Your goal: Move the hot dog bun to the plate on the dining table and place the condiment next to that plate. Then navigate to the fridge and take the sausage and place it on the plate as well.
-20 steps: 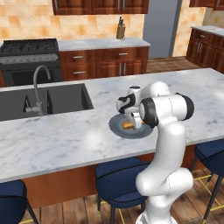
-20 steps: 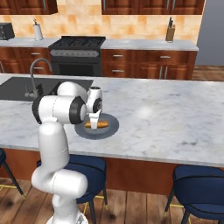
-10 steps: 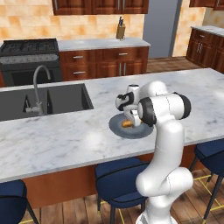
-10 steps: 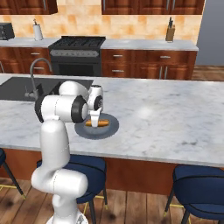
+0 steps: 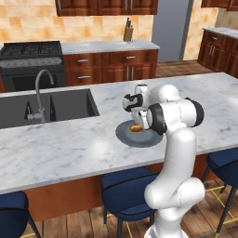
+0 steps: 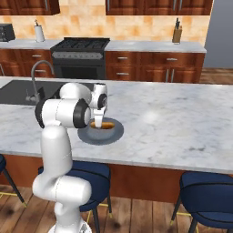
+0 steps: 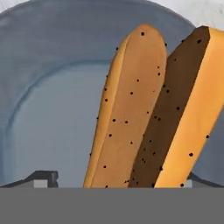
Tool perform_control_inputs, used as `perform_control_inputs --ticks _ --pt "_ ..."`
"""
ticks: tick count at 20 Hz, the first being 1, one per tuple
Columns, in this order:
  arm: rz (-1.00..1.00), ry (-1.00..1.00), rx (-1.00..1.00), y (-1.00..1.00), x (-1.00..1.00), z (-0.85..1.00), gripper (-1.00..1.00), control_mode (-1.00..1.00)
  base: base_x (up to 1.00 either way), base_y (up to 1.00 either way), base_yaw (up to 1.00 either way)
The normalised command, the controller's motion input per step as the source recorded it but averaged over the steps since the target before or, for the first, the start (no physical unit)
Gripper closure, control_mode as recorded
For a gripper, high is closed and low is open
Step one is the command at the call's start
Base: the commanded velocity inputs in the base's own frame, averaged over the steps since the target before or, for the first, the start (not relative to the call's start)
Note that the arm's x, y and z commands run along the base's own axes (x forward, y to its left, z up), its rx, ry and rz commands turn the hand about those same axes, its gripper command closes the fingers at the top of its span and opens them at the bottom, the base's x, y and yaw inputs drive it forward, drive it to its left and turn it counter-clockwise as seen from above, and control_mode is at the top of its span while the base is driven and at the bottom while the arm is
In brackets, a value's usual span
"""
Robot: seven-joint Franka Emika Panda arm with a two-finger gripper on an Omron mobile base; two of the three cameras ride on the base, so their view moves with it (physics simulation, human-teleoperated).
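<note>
Hot dog bun (image 7: pixel 148 109) lies on the plate (image 7: pixel 52 87) on the dining table (image 5: pixel 69 148), split side up. Gripper (image 6: pixel 98 122) holds it between its jaws. Bun looks light, soft, crushable; best pinched gently across its 2 long sides, mid-length.

The surface (image 5: pixel 69 144) is showing a white and grey marble top. The dark sink (image 5: pixel 46 109) with its curved tap (image 5: pixel 39 93) is sitting in it. The round grey-blue plate (image 5: pixel 128 135) is lying flat on the marble, to the right of the sink, near the front edge.
</note>
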Motion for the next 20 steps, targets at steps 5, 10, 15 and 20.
perform_control_inputs --ticks 5,10,15,20 --pt "0.00 0.00 0.00 0.00 0.00 -0.03 -1.00 -1.00 0.00 0.00 0.00" --pt "0.02 -0.03 0.00 0.00 -0.03 -0.08 -1.00 -1.00 0.00 0.00 0.00" --pt "0.09 -0.15 0.00 0.00 -0.59 0.47 -1.00 -1.00 0.00 0.00 0.00" --pt "0.08 -0.06 0.00 0.00 -0.58 0.60 -1.00 -1.00 0.00 0.00 0.00"
